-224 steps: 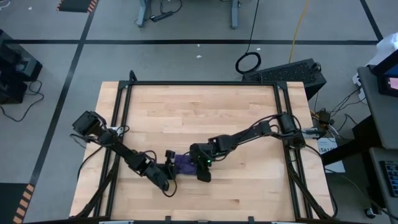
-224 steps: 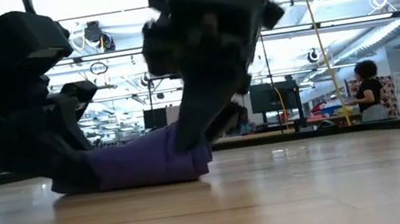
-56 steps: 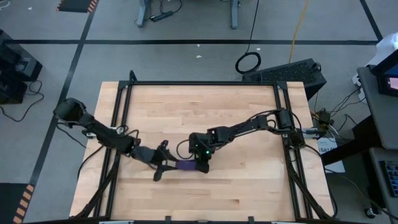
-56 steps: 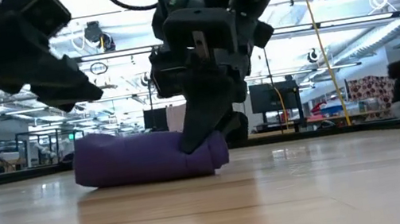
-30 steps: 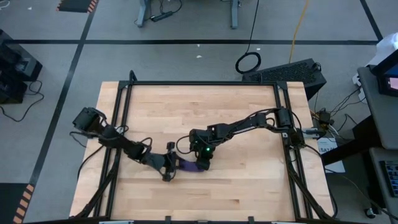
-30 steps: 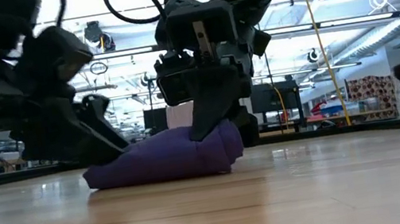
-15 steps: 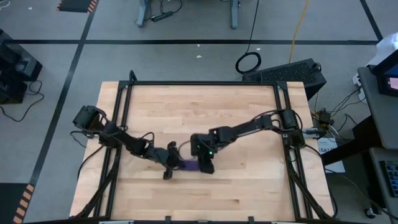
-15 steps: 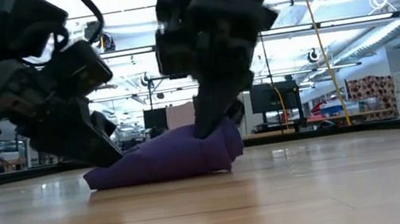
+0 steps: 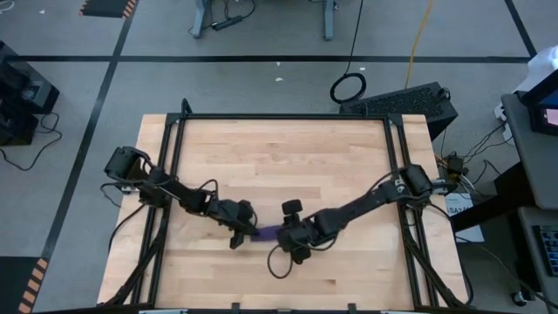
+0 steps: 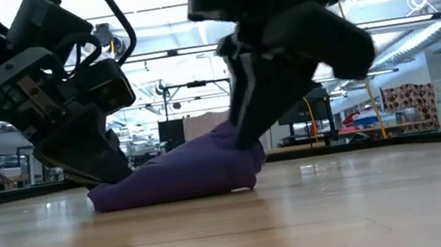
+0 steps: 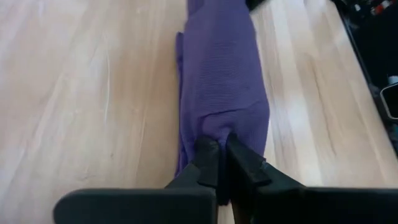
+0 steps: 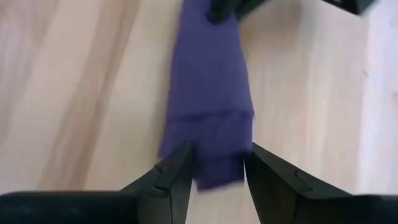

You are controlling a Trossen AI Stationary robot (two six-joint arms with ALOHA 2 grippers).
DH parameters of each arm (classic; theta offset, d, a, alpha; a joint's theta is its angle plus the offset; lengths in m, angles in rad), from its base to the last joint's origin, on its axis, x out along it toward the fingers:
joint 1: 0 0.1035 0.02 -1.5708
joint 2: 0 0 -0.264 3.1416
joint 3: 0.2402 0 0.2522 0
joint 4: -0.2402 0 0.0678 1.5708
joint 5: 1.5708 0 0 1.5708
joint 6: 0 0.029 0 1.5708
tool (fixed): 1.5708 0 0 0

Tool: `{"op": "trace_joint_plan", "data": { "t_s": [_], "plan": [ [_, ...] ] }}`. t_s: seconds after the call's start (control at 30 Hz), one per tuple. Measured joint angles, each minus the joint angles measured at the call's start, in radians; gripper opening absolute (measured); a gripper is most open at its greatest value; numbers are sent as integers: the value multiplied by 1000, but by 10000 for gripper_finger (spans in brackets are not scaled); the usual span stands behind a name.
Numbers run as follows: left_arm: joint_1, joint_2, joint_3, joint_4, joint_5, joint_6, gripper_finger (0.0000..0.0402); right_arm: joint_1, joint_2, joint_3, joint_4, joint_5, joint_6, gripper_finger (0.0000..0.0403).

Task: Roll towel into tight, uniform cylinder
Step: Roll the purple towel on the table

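A light wooden plank counter (image 9: 279, 166), edged by a black metal frame (image 9: 283, 117), is seen. One item is found lying directly on it: a purple towel (image 10: 178, 179), rolled into a loose bundle, toward the near middle.

Your purple towel (image 9: 268, 233) lies rolled into a loose, slightly lumpy tube, flat on the wooden surface (image 9: 279, 157) near its front middle, one end higher than the other.
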Motion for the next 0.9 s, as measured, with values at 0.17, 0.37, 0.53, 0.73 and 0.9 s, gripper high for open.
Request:
{"op": "trace_joint_plan", "data": {
  "t_s": [0.17, 0.37, 0.53, 0.73, 0.9],
  "plan": [
    [22, 1, -1, 19, 46, -25, 13, 32, -26, 0, -32, 45, 49, 137],
    [32, 1, -2, 32, 60, -22, 13, 38, -81, 0, 82, 19, 11, 136],
    [32, 2, -2, 34, 60, -11, 14, -3, -60, -81, 498, -187, -76, 110],
    [31, 2, -2, 41, 60, 31, 14, -55, 1, -277, 845, -181, 7, 22],
    [30, 2, -2, 42, 58, 59, 15, -77, 34, -434, 1108, -182, 121, 12]
  ]
}}
